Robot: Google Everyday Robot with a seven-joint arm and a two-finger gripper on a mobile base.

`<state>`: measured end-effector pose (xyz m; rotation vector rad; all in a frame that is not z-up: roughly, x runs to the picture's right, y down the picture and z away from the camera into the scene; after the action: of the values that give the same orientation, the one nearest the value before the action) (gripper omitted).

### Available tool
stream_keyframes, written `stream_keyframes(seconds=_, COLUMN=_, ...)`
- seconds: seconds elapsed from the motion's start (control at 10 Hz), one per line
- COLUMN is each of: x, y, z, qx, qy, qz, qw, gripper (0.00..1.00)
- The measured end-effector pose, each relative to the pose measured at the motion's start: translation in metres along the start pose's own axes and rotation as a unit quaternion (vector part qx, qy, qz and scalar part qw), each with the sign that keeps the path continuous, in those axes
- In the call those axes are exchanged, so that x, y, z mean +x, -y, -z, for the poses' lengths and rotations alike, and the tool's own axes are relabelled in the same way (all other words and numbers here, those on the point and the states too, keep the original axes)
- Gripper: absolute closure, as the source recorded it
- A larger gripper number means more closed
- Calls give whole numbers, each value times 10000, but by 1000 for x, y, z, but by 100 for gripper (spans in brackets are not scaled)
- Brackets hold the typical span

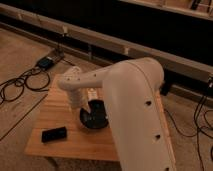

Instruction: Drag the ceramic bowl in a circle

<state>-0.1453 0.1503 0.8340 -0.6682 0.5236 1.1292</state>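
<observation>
One ceramic bowl, tool at its left rim; grip state beyond telling

wooden table: ceramic bowl, dark device; gripper at bowl rim

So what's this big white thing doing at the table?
It is a robot arm bent over a small wooden table. Its hand reaches down to the far left edge of a shallow black bowl near the middle of the table, which it is meant to drag round in a circle. A flat black object lies nearer the front left corner. The arm hides the table's right side.
</observation>
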Motion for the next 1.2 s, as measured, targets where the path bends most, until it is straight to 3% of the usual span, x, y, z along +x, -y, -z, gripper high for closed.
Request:
stream_keyframes(seconds=0.4, x=-6, y=-1, z=-16, qx=132, qy=3, qz=-27, qw=9999, gripper=37)
stream_keyframes(seconds=0.5, x=-6, y=-1, z=-19, qx=127, qy=-11, qz=-49, qw=9999, gripper=43)
stream_keyframes(seconds=1.0, x=0, y=14, z=-21, qx=35, qy=-145, qz=-322, qw=9994, gripper=95)
stream_keyframes(seconds=1.2, x=-10, y=16, z=-13, qx=-13, qy=-99, qz=-299, qw=9995, gripper=100)
